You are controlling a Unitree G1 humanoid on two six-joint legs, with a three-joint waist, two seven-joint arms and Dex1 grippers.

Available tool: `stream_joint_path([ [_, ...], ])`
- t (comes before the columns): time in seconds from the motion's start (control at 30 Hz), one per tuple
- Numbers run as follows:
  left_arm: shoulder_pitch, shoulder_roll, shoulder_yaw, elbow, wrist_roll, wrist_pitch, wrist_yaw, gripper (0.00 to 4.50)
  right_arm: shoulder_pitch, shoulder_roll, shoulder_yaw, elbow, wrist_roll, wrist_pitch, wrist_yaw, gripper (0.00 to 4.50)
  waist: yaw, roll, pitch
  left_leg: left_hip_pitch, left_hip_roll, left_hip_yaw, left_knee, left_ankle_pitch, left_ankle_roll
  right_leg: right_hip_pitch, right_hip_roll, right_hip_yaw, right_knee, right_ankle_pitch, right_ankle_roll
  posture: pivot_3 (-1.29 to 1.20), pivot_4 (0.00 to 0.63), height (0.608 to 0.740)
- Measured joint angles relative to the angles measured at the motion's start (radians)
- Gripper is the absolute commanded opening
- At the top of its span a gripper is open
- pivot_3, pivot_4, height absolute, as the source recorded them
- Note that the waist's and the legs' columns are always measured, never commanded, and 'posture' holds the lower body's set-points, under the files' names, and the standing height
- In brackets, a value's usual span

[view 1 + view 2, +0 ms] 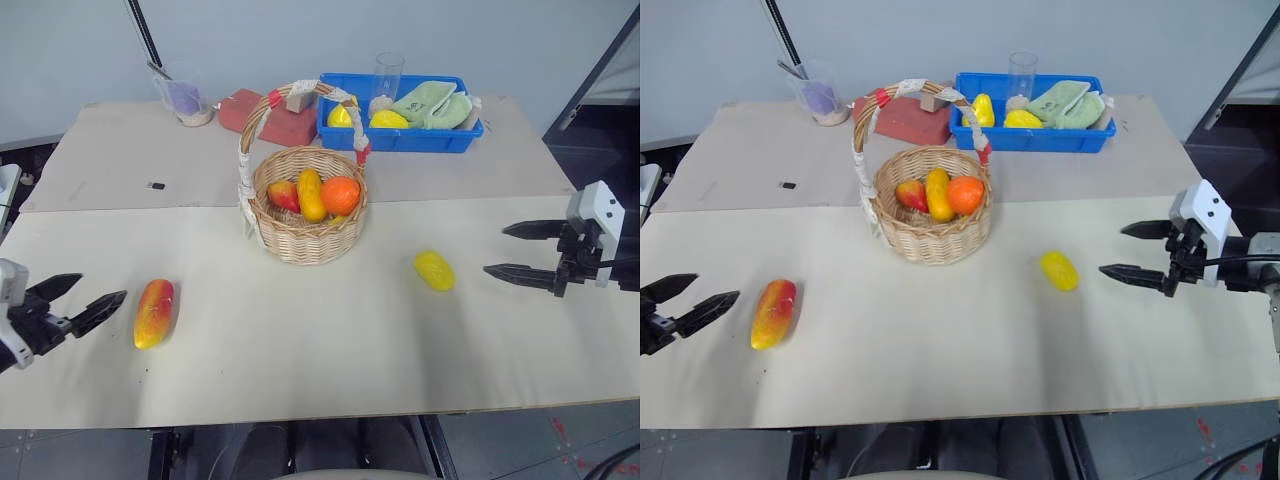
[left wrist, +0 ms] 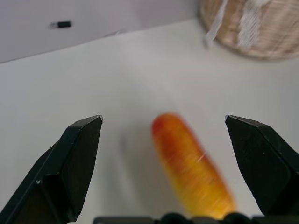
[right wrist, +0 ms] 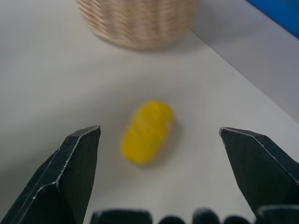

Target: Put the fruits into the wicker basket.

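Observation:
A red-to-yellow mango-like fruit (image 1: 154,313) lies on the table at the left, and my left gripper (image 1: 88,297) stands open just left of it, apart from it; the left wrist view has the fruit (image 2: 192,166) between the open fingers. A bumpy yellow lemon-like fruit (image 1: 434,270) lies right of centre. My right gripper (image 1: 507,250) is open to its right, with a gap between them, and its wrist view faces the lemon (image 3: 146,131). The wicker basket (image 1: 305,232) stands mid-table with a taped handle and holds at least four fruits.
A blue plastic tray (image 1: 398,137) with yellow fruits, a green cloth and a clear glass sits at the back. A red block (image 1: 272,117) and a cup (image 1: 184,98) stand behind the basket. The table's front edge runs well below both fruits.

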Motion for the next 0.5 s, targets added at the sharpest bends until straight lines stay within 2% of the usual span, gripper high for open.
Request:
stream_joint_path([
  [0.23, -0.032, -0.089, -0.134, -0.077, 0.033, 0.078, 0.213, 4.50, -0.169, 0.059, 0.037, -0.220, 0.184, 0.195, -0.019, 4.49, 0.000, 0.000, 0.000, -0.001, 0.000, -0.003, 0.000, 0.000, 0.000, 0.000, 0.002, 0.000, 0.000, 0.000, 0.000, 0.00, 0.150, 0.740],
  [0.5, -0.063, -0.188, -0.180, -0.075, 0.062, 0.144, 0.371, 4.50, -0.275, 0.153, 0.165, -0.258, 0.199, 0.214, -0.019, 4.49, 0.012, -0.001, 0.000, -0.002, -0.001, -0.003, 0.002, 0.000, 0.000, -0.001, 0.000, 0.000, 0.000, 0.000, 0.000, 0.00, 0.150, 0.740],
])
